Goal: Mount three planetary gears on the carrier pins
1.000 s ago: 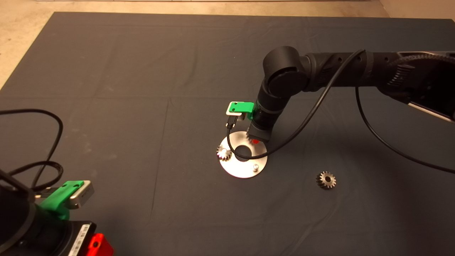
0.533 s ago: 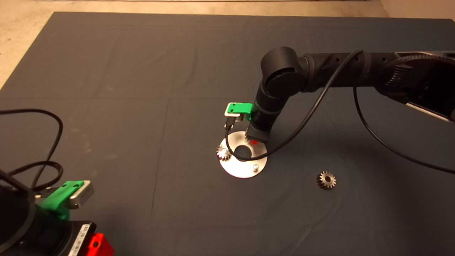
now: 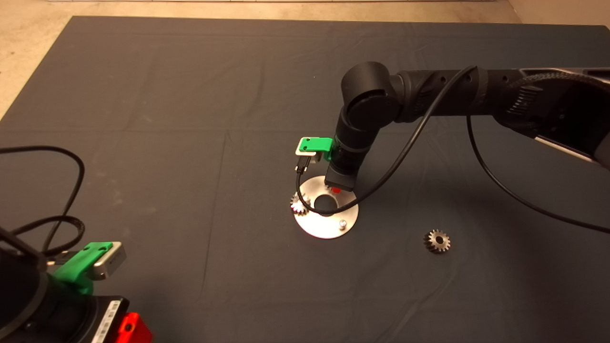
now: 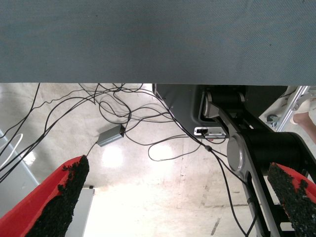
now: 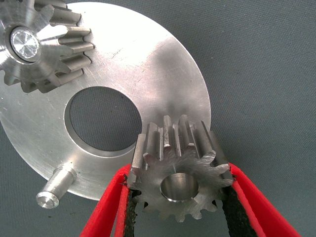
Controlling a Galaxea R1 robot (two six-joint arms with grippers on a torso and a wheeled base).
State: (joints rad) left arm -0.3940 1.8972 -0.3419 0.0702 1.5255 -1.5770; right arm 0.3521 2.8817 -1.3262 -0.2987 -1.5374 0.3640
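Right gripper (image 5: 180, 217) is clamping a planetary gear (image 5: 180, 168) between both red fingers (image 5: 106, 212), hovering over the far edge of the carrier disc (image 3: 317, 226) at mat centre. The pin under it cannot be seen; the held gear itself is blocking it in the wrist view, and the arm is covering that spot in the head view. A second gear (image 3: 299, 205) is sitting on the disc's left pin (image 5: 24, 42). The near-right pin (image 3: 342, 222) is standing bare. The third gear (image 3: 437, 240) is lying loose on the dark mat (image 3: 190, 95), well right of the disc. A black cable (image 3: 405, 152) is looping across the disc. Left gripper (image 3: 128, 328) is parked at the near-left corner, pads (image 4: 69, 197) spread wide apart, facing floor cables (image 4: 123, 108).
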